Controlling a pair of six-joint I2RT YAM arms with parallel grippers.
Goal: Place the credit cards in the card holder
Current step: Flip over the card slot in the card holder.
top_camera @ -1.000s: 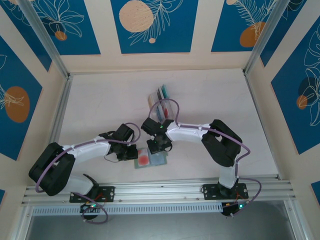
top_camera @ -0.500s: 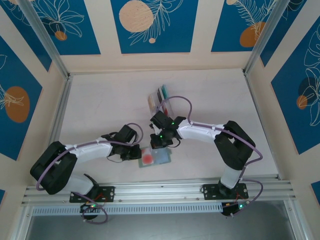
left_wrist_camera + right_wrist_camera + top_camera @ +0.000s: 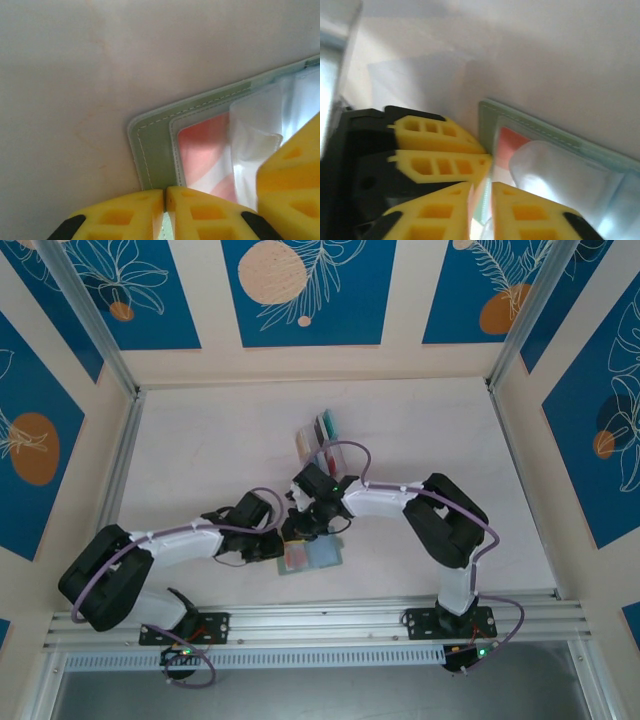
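Tabletop (image 3: 200, 460) carries the card holder (image 3: 320, 558), long axis left-right; my left gripper (image 3: 165, 195) pinches its left edge, right gripper (image 3: 481, 187) narrow, hold unclear

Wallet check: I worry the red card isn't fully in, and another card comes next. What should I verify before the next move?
1. Wallet lies open and flat on the table: ok.
2. Left gripper pinches the wallet's edge to steady it: ok.
3. Red card is inside the wallet: ok. Whether it is fully seated: cannot tell.
4. Right gripper has let go of the card: cannot tell. Its jaws stand slightly apart with something thin between them.
5. Spare cards wait upright in the rack: ok.
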